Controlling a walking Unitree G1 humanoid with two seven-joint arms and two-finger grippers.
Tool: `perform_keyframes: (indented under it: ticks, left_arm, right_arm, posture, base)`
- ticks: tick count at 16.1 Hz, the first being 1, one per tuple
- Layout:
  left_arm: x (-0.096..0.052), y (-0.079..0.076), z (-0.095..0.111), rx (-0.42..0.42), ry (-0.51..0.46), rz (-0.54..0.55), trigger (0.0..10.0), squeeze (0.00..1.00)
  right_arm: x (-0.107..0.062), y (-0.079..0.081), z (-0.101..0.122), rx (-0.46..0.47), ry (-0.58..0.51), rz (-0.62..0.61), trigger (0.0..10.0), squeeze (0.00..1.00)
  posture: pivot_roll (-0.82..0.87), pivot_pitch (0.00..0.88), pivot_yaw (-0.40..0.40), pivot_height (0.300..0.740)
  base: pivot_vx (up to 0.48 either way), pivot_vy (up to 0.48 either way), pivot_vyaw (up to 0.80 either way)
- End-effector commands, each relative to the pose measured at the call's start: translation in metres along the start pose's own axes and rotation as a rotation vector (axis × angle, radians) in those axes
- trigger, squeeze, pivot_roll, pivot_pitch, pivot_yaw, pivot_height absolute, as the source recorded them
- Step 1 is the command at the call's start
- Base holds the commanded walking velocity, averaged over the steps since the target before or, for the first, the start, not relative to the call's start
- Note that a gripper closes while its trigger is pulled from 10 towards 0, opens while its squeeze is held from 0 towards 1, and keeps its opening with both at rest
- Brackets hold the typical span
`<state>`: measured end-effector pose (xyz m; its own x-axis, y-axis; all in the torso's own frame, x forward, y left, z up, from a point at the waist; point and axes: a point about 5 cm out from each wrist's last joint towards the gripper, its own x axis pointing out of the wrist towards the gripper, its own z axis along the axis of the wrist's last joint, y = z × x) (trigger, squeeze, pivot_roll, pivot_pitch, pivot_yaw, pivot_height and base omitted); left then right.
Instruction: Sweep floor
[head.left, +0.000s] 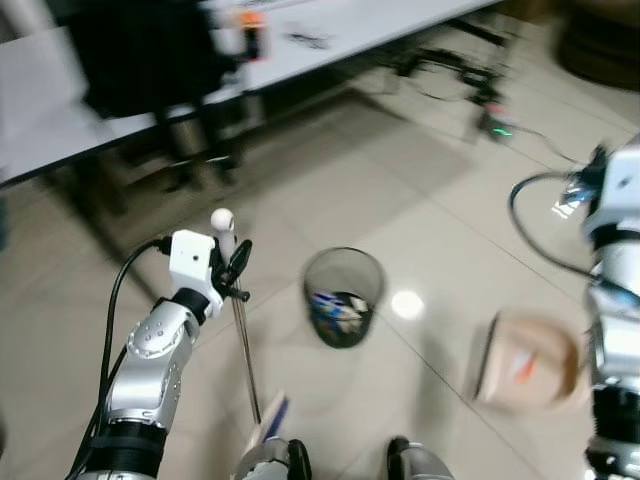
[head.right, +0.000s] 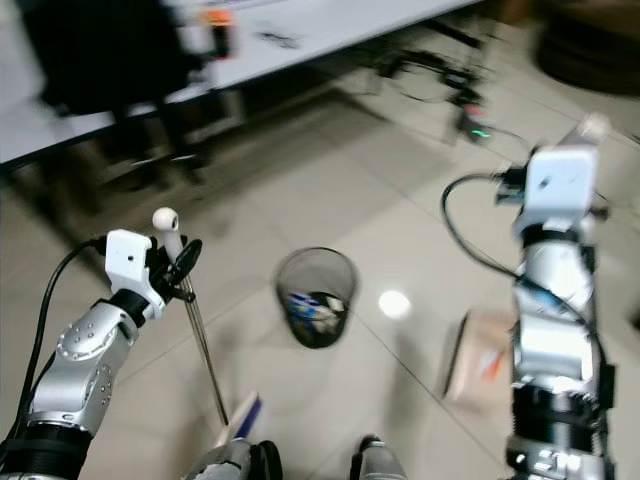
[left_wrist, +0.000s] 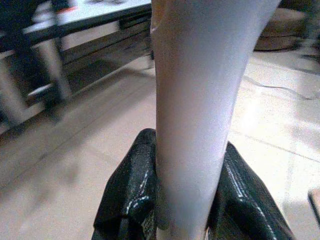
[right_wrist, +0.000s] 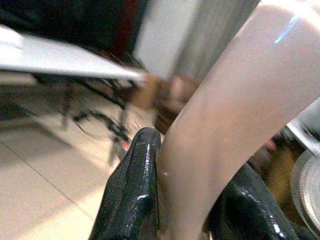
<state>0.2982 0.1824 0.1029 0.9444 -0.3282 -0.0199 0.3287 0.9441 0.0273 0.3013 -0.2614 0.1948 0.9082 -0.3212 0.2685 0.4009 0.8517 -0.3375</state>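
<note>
On the tiled floor (head.left: 420, 180), the mesh bin (head.left: 343, 296) stands right of the left gripper (head.left: 232, 268), clamped on the near-upright broom (head.left: 246, 350), brush end down, while the right gripper (right_wrist: 190, 200) pinches the tan dustpan handle (right_wrist: 225, 115).

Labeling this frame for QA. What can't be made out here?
- Broom head: cut off by the bottom edge of the eye views.
- Right gripper: its wrist view sits too close to tell what the pale handle joins.
- Trash bin contents: too small and blurred.
- Items on the white table: motion blur.
</note>
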Motion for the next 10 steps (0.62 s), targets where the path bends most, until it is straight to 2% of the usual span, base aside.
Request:
perform_keyframes:
  ticks: [1, 3, 4, 5, 7, 10]
  left_arm:
    - [0.004, -0.007, 0.012, 0.017, -0.054, -0.014, 10.0, 0.0]
    - [0.007, -0.013, 0.018, 0.028, -0.08, -0.022, 10.0, 0.0]
    - [0.009, -0.019, 0.019, 0.035, -0.081, -0.044, 10.0, 0.0]
    - [0.01, -0.02, 0.017, 0.02, -0.059, -0.066, 10.0, 0.0]
    - [0.011, -0.022, 0.014, -0.003, -0.037, -0.057, 10.0, 0.0]
    - [0.018, -0.027, 0.02, 0.008, -0.064, -0.054, 10.0, 0.0]
  right_arm:
    - [-0.005, 0.003, 0.012, -0.02, -0.053, -0.016, 10.0, 0.0]
    - [-0.013, 0.014, 0.008, 0.021, -0.015, 0.006, 10.0, 0.0]
    - [-0.022, 0.025, 0.006, 0.07, 0.029, 0.022, 10.0, 0.0]
    - [-0.024, 0.028, 0.005, 0.077, 0.039, 0.033, 10.0, 0.0]
    - [-0.032, 0.045, 0.0, 0.188, 0.104, 0.125, 10.0, 0.0]
    - [-0.038, 0.059, 0.005, 0.236, 0.104, 0.169, 10.0, 0.0]
  posture:
    - [-0.04, 0.095, 0.094, 0.74]
    - [-0.04, 0.095, 0.1, 0.74]
    - [-0.05, 0.097, 0.107, 0.74]
    - [-0.05, 0.097, 0.107, 0.74]
    - [-0.05, 0.093, 0.105, 0.74]
    - [-0.05, 0.092, 0.1, 0.74]
  base:
    - [0.0, 0.0, -0.8]
    - [0.0, 0.0, -0.8]
    - [0.0, 0.0, -0.8]
    - [0.0, 0.0, -0.8]
    - [0.0, 0.0, -0.8]
    - [0.0, 0.0, -0.8]
